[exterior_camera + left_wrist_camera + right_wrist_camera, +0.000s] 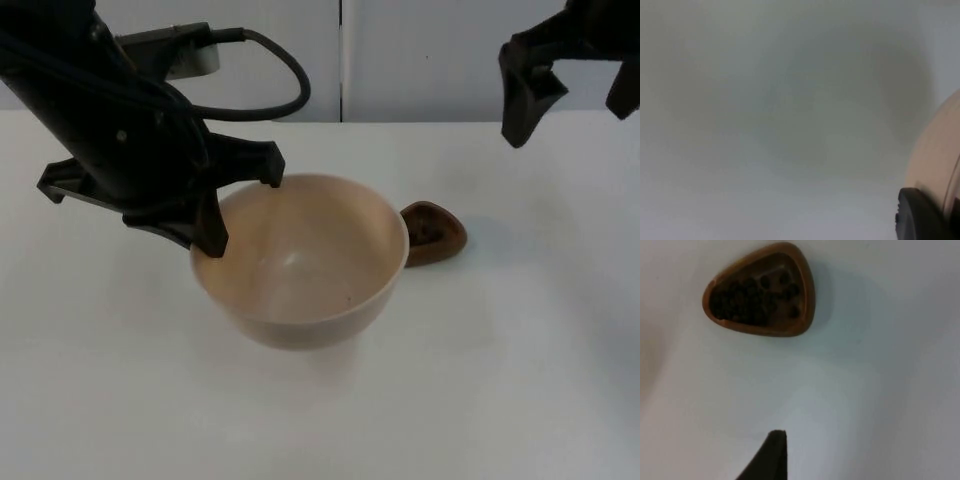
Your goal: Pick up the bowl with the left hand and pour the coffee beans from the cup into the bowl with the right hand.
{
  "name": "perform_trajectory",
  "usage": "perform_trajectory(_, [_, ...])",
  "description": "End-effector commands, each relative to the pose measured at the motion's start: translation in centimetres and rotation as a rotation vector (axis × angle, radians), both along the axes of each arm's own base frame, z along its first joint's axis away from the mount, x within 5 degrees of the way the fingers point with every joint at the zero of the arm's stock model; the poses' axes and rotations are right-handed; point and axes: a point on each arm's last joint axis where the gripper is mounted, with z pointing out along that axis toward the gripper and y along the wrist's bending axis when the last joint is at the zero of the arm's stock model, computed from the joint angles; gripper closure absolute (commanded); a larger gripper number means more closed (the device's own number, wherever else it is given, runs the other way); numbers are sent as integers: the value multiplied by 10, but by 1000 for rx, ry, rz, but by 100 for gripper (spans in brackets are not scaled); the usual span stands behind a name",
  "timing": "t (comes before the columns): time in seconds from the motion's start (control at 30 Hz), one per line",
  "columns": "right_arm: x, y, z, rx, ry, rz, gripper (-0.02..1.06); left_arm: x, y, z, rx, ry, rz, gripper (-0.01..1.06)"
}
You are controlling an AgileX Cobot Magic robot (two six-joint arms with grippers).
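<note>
Left end effector [243,210] is clamped on the rim of one cream round bowl [300,260]; right end effector [575,100], spread wide, is held above the white worktop [520,360]. One brown rounded-triangular cup of coffee beans [433,233] is seen just beside the bowl.

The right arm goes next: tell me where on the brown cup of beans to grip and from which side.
Grip the brown cup across its two long walls, coming straight down from above. It sits upright and open, rounded-triangular, tapering toward one end; keep the jaws outside the coffee beans.
</note>
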Motion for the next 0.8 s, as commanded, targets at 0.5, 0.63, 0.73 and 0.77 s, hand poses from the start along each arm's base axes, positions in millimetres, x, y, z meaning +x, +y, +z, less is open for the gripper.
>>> perform_trajectory(0.5, [29, 38, -43, -15, -45, -23, 0, -1, 0, 3, -18, -5, 18, 105])
perform_trajectory(0.63, [36, 41, -51, -22, -30, -24, 0, -1, 0, 3, -18, -5, 18, 105])
perform_trajectory(0.73, [42, 44, -60, -26, -21, -28, 0, -1, 0, 3, -18, -5, 18, 105])
perform_trajectory(0.77, [44, 46, -66, -30, -12, -26, 0, -1, 0, 3, -18, -5, 18, 105])
